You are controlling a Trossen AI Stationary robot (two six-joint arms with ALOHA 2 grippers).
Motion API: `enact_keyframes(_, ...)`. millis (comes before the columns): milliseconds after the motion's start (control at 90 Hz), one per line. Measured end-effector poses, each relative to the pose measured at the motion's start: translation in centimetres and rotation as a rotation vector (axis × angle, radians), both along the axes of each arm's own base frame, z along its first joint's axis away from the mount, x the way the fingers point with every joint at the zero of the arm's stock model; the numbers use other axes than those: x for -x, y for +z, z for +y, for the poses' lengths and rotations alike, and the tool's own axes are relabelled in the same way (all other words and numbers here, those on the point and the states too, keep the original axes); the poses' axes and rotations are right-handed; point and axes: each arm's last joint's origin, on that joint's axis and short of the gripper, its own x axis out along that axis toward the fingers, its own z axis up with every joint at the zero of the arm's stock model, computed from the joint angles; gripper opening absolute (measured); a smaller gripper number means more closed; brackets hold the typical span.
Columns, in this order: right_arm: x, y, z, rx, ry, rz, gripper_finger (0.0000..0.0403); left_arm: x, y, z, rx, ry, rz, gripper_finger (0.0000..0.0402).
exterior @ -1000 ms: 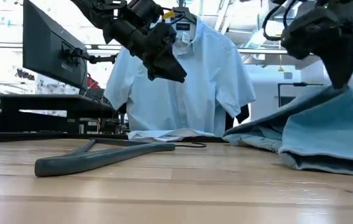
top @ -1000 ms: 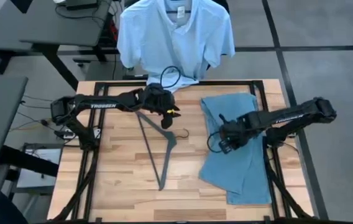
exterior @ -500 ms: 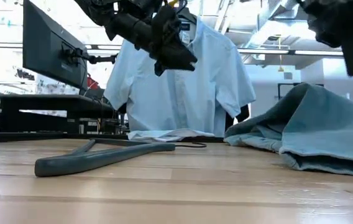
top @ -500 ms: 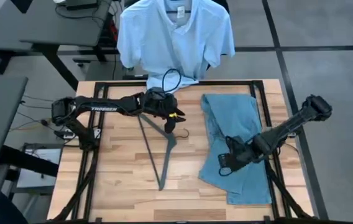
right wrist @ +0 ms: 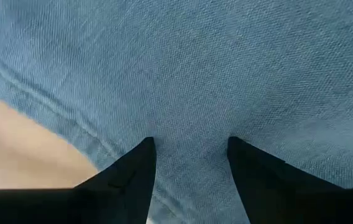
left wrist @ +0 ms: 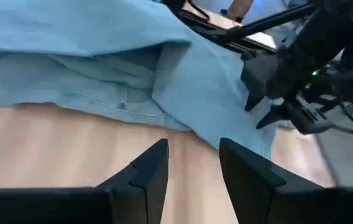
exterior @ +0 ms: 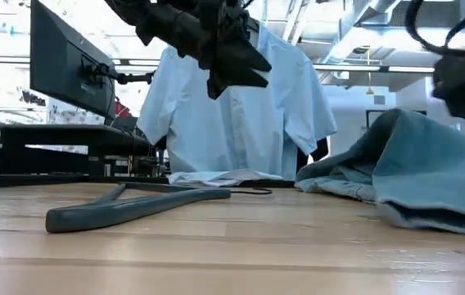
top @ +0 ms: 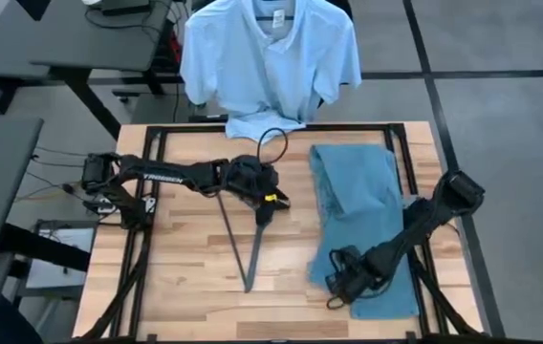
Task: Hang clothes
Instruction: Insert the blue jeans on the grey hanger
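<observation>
Step in hand: jeans onto hanger. Jeans (top: pixel 362 225) lay at desk's (top: pixel 181 277) 3 o'clock. Right gripper (top: pixel 340 283) hovered open above their near end. Left gripper (top: pixel 270 199), open, hung above hanger (top: pixel 252 250) at centre. Next probably: pinch denim edge.

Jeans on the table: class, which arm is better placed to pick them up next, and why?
The right. Its gripper hangs open directly over the jeans near their front end. The left gripper hovers open above the hanger, off the denim.
</observation>
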Motion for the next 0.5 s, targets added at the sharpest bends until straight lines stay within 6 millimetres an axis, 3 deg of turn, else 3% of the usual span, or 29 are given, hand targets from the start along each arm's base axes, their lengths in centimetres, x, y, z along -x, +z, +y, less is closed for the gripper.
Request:
enact_keyframes(200,3.0,2.0,4.1,-0.040,0.050,0.041,0.0177,0.0,-0.2,-2.6,0.008,-0.041,0.025,0.0127)
enact_keyframes(378,5.1,2.8,5.1,0.023,0.003,0.096,0.0176,-0.1,0.0,-4.8,-0.050,-0.011,-0.003,0.0127)
enact_keyframes(500,6.0,2.8,5.3,0.082,-0.018,0.085,0.0175,-1.1,0.2,-5.5,-0.044,0.017,-0.117,0.0127)
